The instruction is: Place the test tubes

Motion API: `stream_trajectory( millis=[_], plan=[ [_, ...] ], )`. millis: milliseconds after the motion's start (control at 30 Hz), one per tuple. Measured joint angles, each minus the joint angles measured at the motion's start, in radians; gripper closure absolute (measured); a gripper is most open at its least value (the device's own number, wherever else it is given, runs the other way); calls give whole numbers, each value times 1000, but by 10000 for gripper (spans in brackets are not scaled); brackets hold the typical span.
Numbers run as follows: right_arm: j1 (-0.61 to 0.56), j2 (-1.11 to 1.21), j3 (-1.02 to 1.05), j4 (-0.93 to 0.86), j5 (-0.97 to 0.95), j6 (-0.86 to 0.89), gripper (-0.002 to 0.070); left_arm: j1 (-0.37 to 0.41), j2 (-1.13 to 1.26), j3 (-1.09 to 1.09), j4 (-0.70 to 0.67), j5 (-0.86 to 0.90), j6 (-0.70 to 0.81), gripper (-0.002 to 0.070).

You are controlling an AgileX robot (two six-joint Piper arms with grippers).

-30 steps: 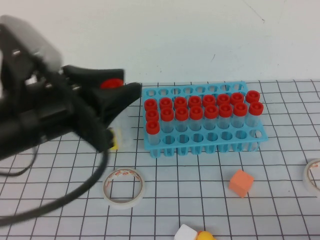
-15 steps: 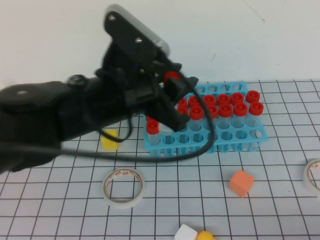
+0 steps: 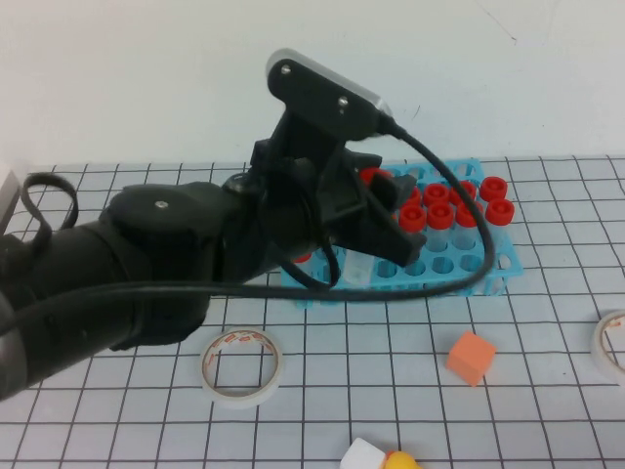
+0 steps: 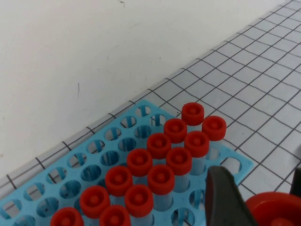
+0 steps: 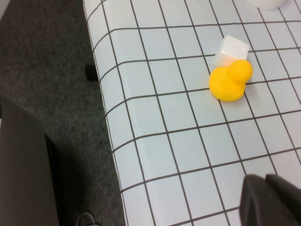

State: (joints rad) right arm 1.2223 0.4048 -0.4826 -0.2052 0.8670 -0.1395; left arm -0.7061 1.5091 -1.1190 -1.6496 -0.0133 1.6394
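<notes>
A blue test tube rack [image 3: 488,269] stands at the back of the gridded table, with several red-capped tubes [image 3: 444,215] in its rear rows. My left gripper [image 3: 376,234] hangs over the rack's left half, shut on a red-capped test tube [image 3: 356,270] that it holds upright. In the left wrist view the held tube's red cap [image 4: 275,209] sits between the dark fingers [image 4: 225,197], above the rack [image 4: 117,141] and its tubes [image 4: 160,155]. My right gripper [image 5: 275,200] is shut and empty, low over the table's near edge.
A tape roll [image 3: 241,366] lies front left, an orange cube [image 3: 471,357] front right, and another roll [image 3: 613,344] at the right edge. A yellow duck [image 5: 229,82] and a white cube [image 5: 230,49] sit near the front edge, beside the dark floor [image 5: 42,70].
My left arm has swung from the left side rightward to above the rack, carrying the red-capped tube. It now hides the rack's left part and the yellow block.
</notes>
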Motion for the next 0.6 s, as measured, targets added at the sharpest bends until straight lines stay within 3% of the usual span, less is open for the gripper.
stream_trajectory(
  millis=[100, 167, 267, 367, 500, 600],
  plan=[
    [0, 0, 0, 0, 0, 0, 678, -18, -2, -4, 326, -26, -404, 424],
    [0, 0, 0, 0, 0, 0, 678, -49, -3, -7, 635, -74, -775, 424],
    [0, 0, 0, 0, 0, 0, 678, -83, -8, 11, 950, -172, -1167, 424],
    [0, 0, 0, 0, 0, 0, 678, -87, 2, 74, 1098, -336, -1322, 424],
    [0, 0, 0, 0, 0, 0, 678, -87, 51, 157, 1142, -538, -1348, 424],
    [0, 0, 0, 0, 0, 0, 678, -83, 96, 180, 1159, -592, -1356, 424]
  ],
)
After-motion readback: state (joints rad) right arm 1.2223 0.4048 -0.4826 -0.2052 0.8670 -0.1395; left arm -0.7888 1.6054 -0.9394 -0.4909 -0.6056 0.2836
